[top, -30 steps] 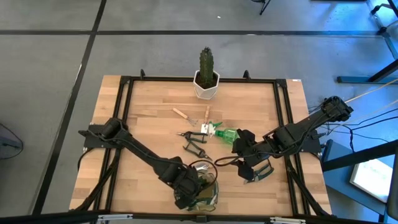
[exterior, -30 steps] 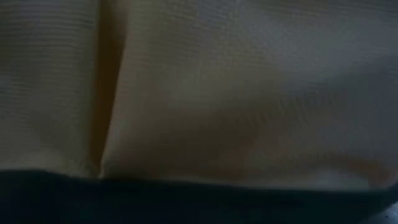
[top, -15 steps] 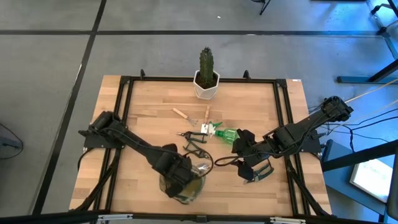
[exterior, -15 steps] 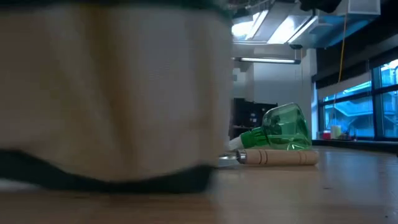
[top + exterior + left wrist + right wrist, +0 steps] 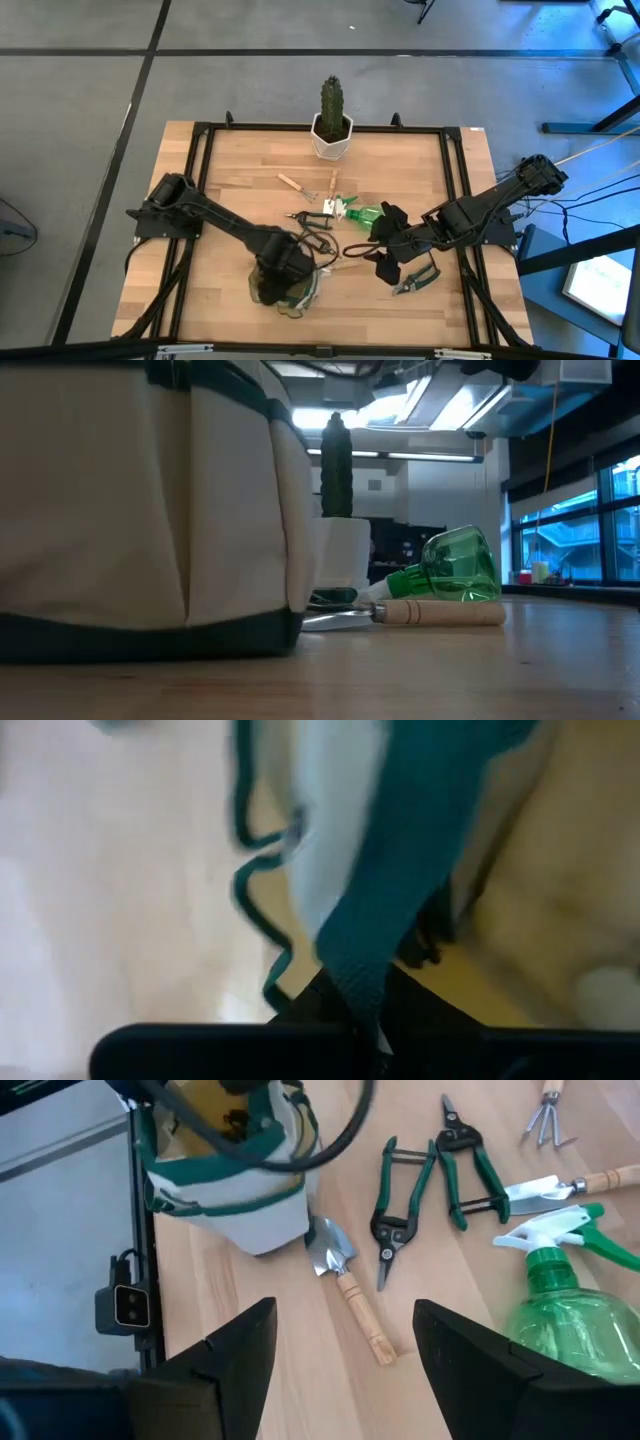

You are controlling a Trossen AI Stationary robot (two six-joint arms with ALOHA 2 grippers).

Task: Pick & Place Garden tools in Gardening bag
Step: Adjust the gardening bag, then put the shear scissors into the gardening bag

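1. Dragged from the table's six-o'clock edge, the gardening bag [image 5: 285,285] now sits nearer the centre, its strap clamped in the left gripper [image 5: 290,268].
2. Soft fabric likely sags; hold handles.
3. Right gripper [image 5: 390,262] hangs part open and empty above the trowel [image 5: 350,1290].

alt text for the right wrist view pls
Seen past the open right tool, a wooden-handled trowel lies on the wooden table, its blade beside the tan and green gardening bag. Beyond it lie two pairs of green-handled shears, a small fork, another wooden-handled tool and a green sprayer.
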